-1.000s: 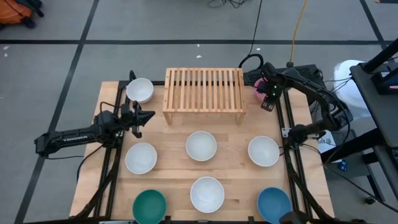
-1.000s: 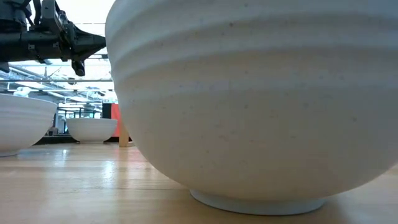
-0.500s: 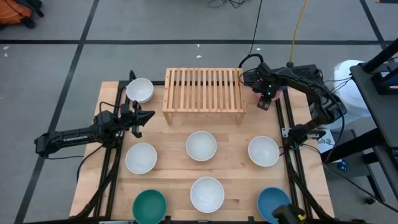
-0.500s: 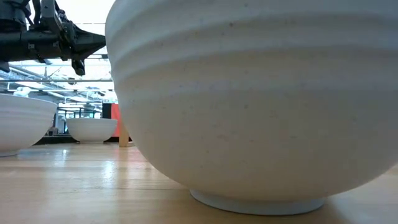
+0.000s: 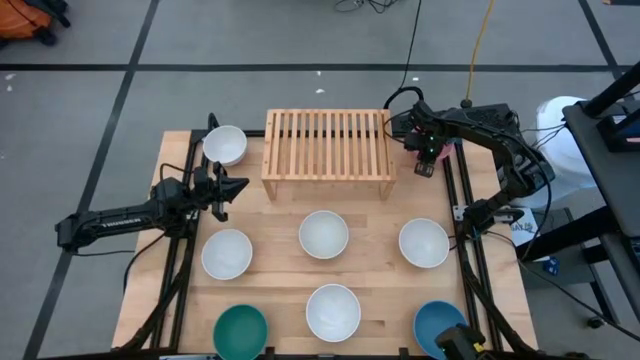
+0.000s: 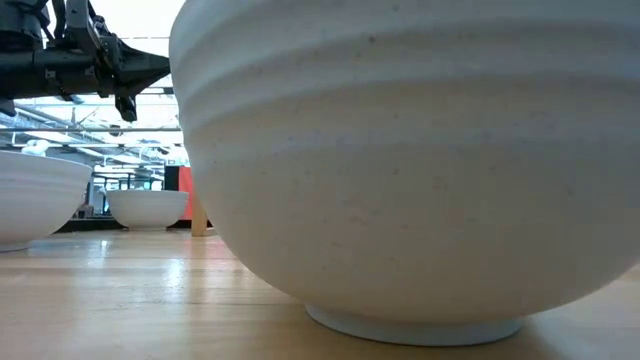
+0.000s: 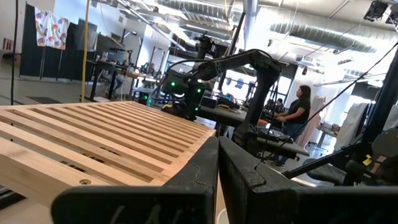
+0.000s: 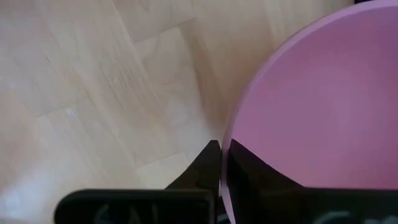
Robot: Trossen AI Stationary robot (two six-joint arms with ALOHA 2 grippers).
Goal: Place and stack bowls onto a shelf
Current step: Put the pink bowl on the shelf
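The pink bowl (image 8: 311, 93) is at the table's far right, beside the wooden shelf (image 5: 328, 152). In the high view my right gripper (image 5: 425, 152) covers most of it. That gripper (image 8: 221, 149) is shut on the bowl's rim. White bowls stand at the far left (image 5: 225, 145) and in the middle row (image 5: 227, 253) (image 5: 324, 234) (image 5: 424, 243). Another white one (image 5: 333, 312), a teal one (image 5: 241, 333) and a blue one (image 5: 440, 328) sit along the near edge. My left gripper (image 5: 228, 188) hangs shut and empty, left of the shelf. My right gripper pinches the pink bowl's rim (image 8: 231, 132) between its two fingers, one finger (image 8: 202, 169) outside the wall and the other inside the bowl. The fingers come from above, pointing down. Whether the bowl is lifted off the table, I cannot tell.
The shelf's slatted top (image 7: 106, 137) is bare. In the low view one white bowl (image 6: 400, 160) fills most of the picture, with my left gripper (image 6: 125, 68) high above the table. Dark frame rails (image 5: 462, 250) run along both table sides. People show in the room beyond.
My right gripper has shifted a little toward the shelf and the far edge, staying over the pink bowl. The left arm and the other bowls have kept still.
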